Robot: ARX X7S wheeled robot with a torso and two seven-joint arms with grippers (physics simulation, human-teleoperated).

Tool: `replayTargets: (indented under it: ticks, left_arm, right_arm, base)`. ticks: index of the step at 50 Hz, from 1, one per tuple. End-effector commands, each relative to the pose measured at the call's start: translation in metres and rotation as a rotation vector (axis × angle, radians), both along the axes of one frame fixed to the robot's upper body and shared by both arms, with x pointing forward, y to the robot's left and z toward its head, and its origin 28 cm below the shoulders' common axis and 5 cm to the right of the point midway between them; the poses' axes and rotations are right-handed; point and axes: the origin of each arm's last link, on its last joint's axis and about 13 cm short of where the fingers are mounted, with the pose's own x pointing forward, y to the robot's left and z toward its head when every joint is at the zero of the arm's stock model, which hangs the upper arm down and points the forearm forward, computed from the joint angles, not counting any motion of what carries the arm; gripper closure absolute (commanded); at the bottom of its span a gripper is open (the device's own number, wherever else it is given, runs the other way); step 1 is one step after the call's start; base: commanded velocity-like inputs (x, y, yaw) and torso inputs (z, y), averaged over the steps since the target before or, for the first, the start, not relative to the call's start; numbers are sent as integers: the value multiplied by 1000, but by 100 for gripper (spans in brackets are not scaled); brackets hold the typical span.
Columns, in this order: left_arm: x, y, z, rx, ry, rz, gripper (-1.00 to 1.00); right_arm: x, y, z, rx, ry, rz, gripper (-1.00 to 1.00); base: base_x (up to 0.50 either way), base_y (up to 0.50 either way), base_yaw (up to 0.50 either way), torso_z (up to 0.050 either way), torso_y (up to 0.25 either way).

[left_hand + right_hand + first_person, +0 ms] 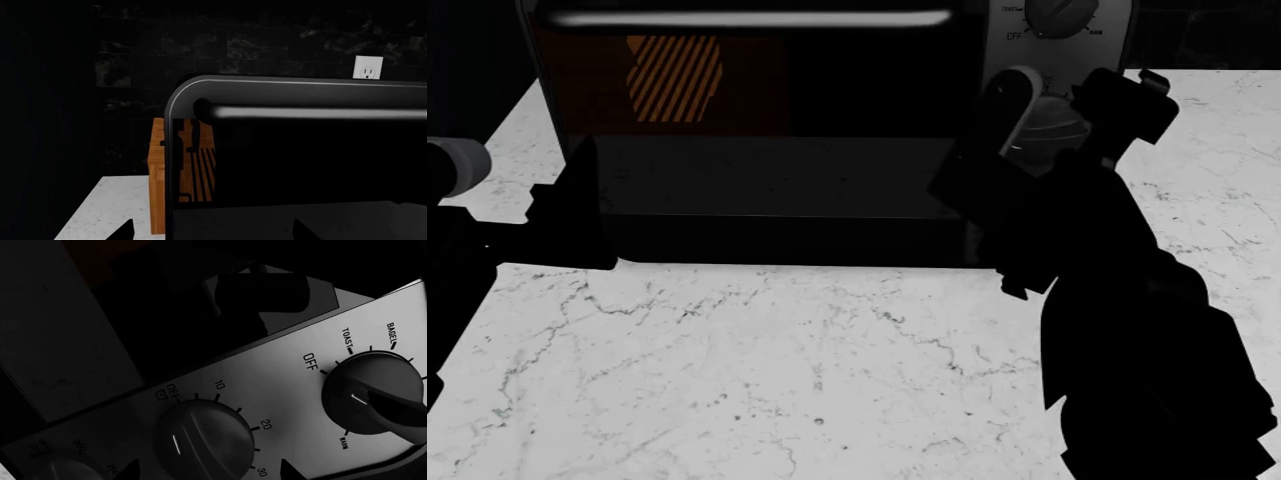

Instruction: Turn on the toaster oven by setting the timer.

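Standing at the back of the white marble worktop (761, 380), the toaster oven (761, 150) faces the robot. Its silver panel carries a timer knob (203, 440) marked OFF, 10, 20, 30. The right hand (1054, 120) hovers close before that panel, the left hand (567, 210) near the oven's front corner; both are too dark, so I cannot tell their spread.

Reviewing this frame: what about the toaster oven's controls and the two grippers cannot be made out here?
- Timer knob: right wrist view's edge cuts off its lower part and the scale past 30.
- Third knob: mostly cut off, labels too dark to read.
- Head view: the right arm covers part of the toaster oven panel below the mode knob.
- Right gripper, left gripper: black silhouettes; open or shut unclear.
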Motion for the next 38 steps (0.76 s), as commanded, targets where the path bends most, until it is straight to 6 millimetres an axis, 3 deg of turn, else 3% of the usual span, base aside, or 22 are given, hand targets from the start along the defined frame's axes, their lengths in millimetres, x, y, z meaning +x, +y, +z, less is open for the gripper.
replayTargets:
  ticks: [1, 7, 8, 24, 31, 38]
  left_arm:
    - [0, 0, 0, 2, 1, 1, -100]
    - [0, 0, 0, 2, 1, 0, -100]
    - [0, -1, 0, 2, 1, -1, -100]
    - [1, 1, 0, 0, 1, 1, -100]
    - [-1, 2, 1, -2, -2, 5, -100]
    - [-1, 1, 1, 0, -2, 2, -100]
  right_arm:
    - [4, 0, 0, -10, 5, 1, -100]
    - [4, 0, 1, -10, 8, 5, -100]
    - [4, 0, 1, -11, 7, 6, 100]
    - [3, 0, 4, -4, -3, 7, 100]
    - [3, 2, 11, 249, -72, -19, 100]
    - [2, 3, 13, 335, -103, -26, 100]
  base:
    - [0, 0, 0, 0, 0]
    - [0, 0, 0, 0, 0]
    - [0, 0, 0, 0, 0]
    - [1, 0, 1, 0, 0]
    - [0, 0, 0, 0, 0]
    - [2, 0, 2, 0, 2]
